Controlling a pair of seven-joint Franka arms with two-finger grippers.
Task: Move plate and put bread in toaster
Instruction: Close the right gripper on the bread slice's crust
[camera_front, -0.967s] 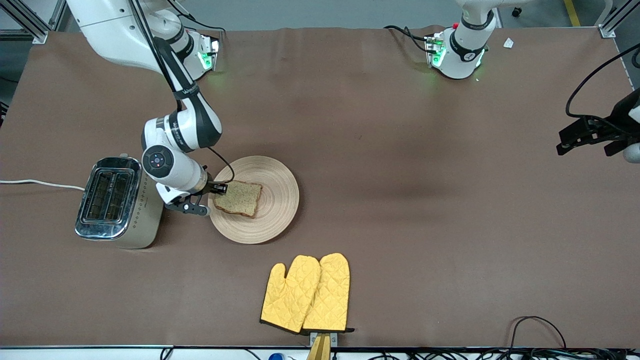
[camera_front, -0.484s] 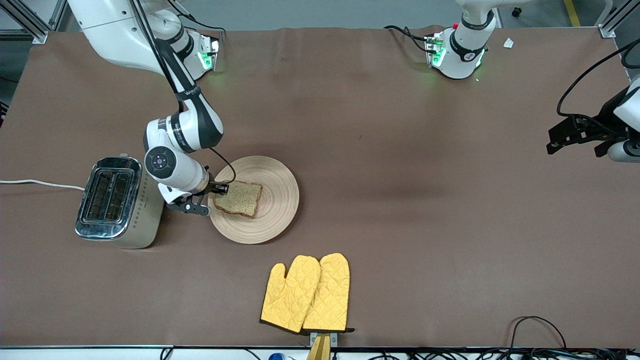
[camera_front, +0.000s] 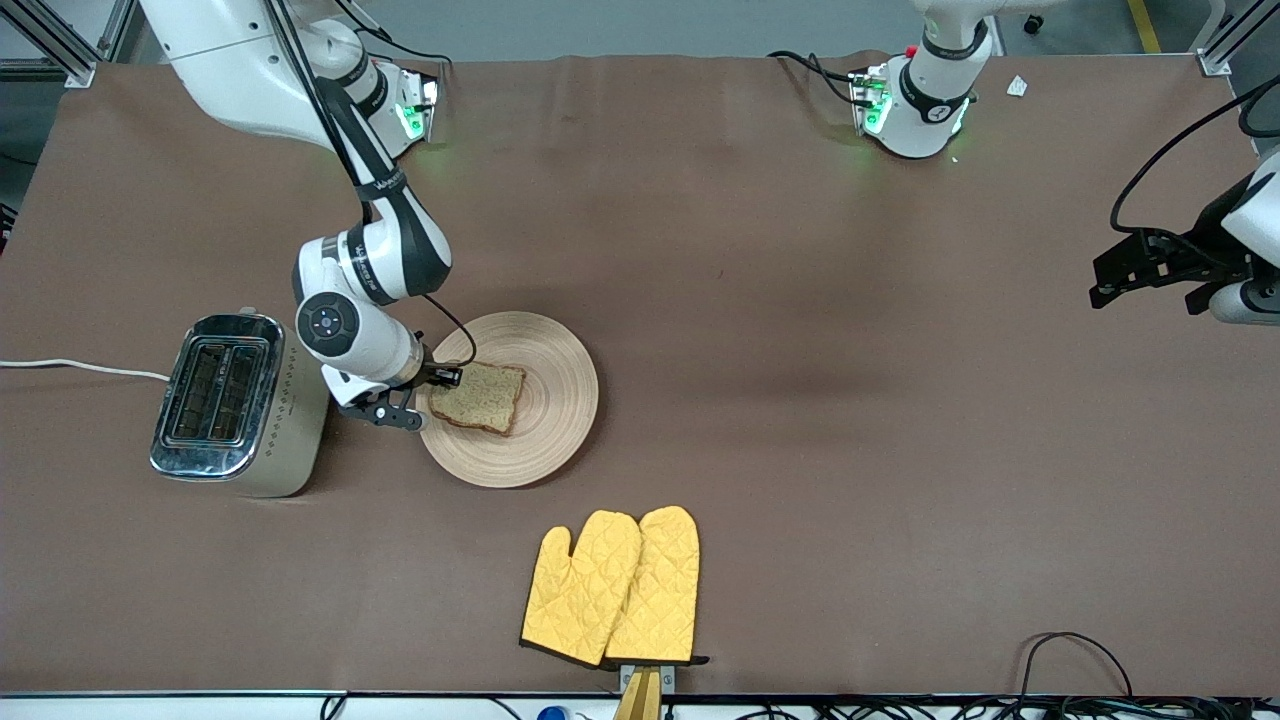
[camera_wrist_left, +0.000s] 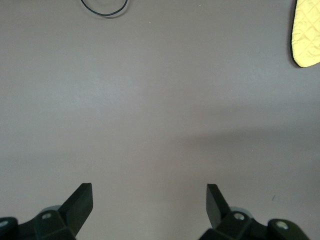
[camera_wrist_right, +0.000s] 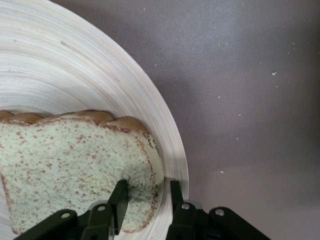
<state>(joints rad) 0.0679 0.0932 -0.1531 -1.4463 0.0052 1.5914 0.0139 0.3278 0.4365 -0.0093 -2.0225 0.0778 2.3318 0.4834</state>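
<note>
The bread (camera_front: 485, 397) lies flat on the round light-wood plate (camera_front: 560, 400), which sits beside the chrome-topped toaster (camera_front: 225, 400). My right gripper (camera_front: 432, 392) is down at the plate's edge nearest the toaster. In the right wrist view its jaws (camera_wrist_right: 149, 187) straddle a corner of the bread (camera_wrist_right: 65, 160). One finger presses into the crumb; the other stands on the plate (camera_wrist_right: 75, 65) just outside the crust, with a small gap. My left gripper (camera_front: 1105, 285) hangs open over bare table at the left arm's end, nothing between its fingers (camera_wrist_left: 149, 192).
A pair of yellow oven mitts (camera_front: 612, 585) lies nearer the front camera than the plate, its edge showing as oven mitts (camera_wrist_left: 306, 35) in the left wrist view. The toaster's white cord (camera_front: 80, 368) runs off the table's end. Black cables (camera_front: 1070, 660) lie at the front edge.
My right gripper's jaws have narrowed slightly around the bread's corner, and its wrist has shifted a little. The left gripper has drifted slightly inward over the table.
</note>
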